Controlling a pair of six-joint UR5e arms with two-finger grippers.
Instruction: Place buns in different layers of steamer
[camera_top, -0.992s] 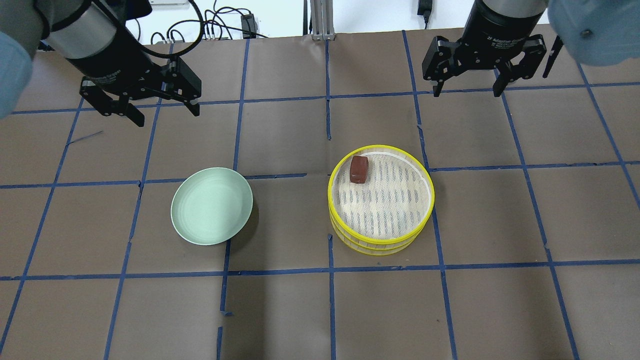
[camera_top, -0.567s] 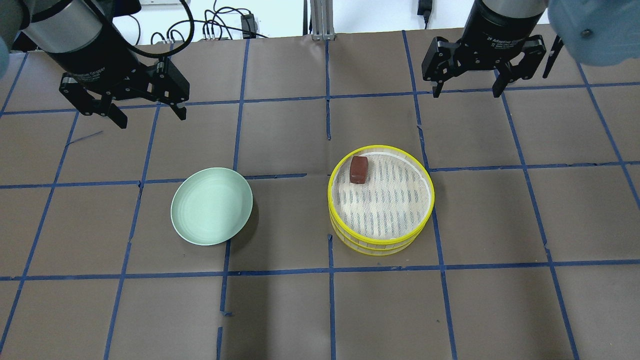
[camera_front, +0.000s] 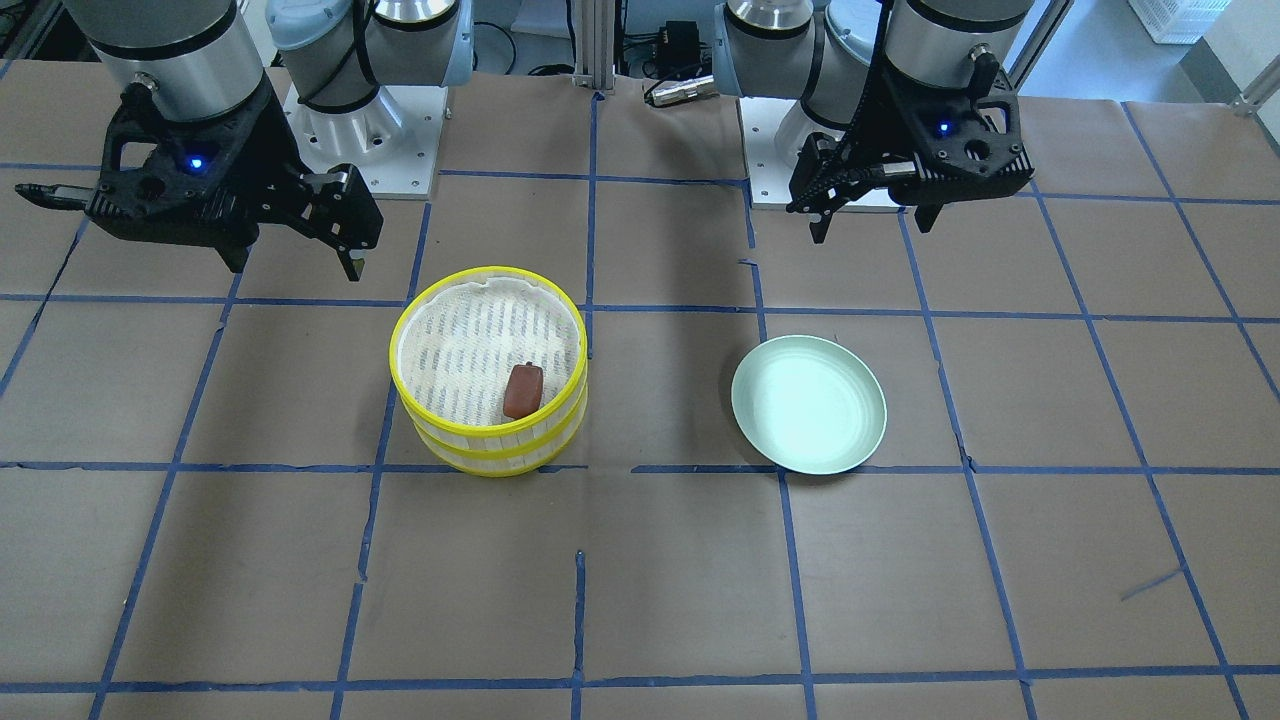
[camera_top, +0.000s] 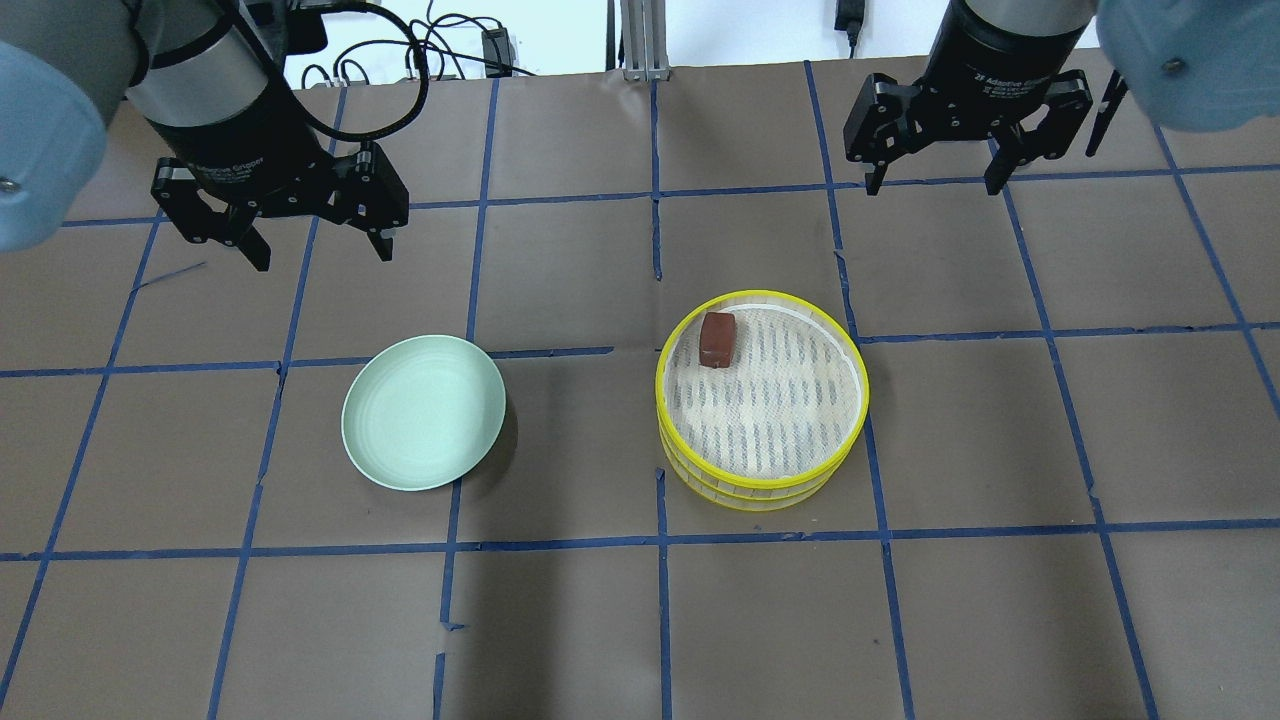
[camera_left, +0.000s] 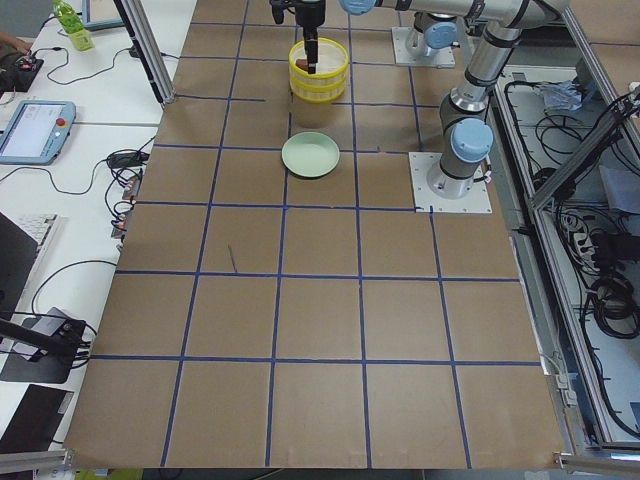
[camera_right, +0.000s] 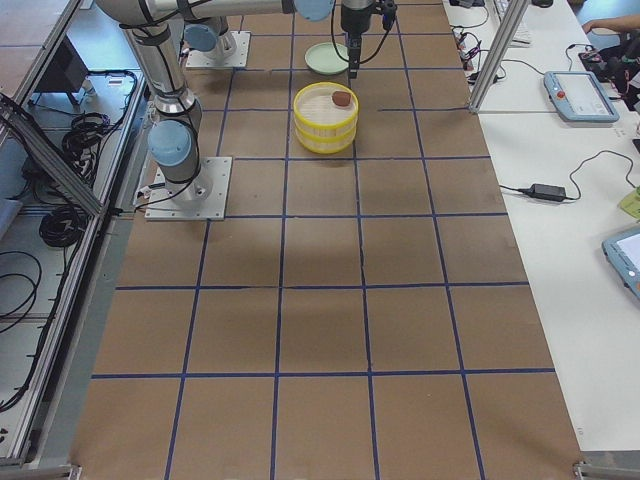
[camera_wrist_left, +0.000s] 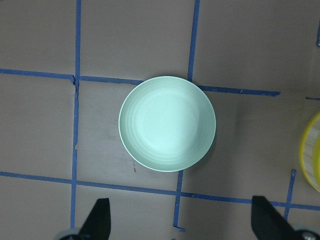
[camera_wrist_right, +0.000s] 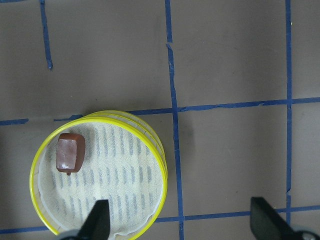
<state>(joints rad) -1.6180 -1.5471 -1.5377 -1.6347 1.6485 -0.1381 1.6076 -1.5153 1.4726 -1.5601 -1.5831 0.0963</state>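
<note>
Steamer (camera_top: 760, 492) stands stacked in two tiers on the table, the brown bun (camera_top: 717, 338) on its top liner by the rim. I see the green plate (camera_top: 423, 411) well apart. Beyond, left gripper (camera_top: 323, 256) and right gripper (camera_top: 933, 187) hang spread wide, holding nothing.

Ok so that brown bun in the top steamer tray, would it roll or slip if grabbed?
The brown bun looks blocky with flat faces, so it probably won't roll. It is small beside the steamer, so likely light. Its slight sheen in the right wrist view hints it may be a bit slick.
</note>
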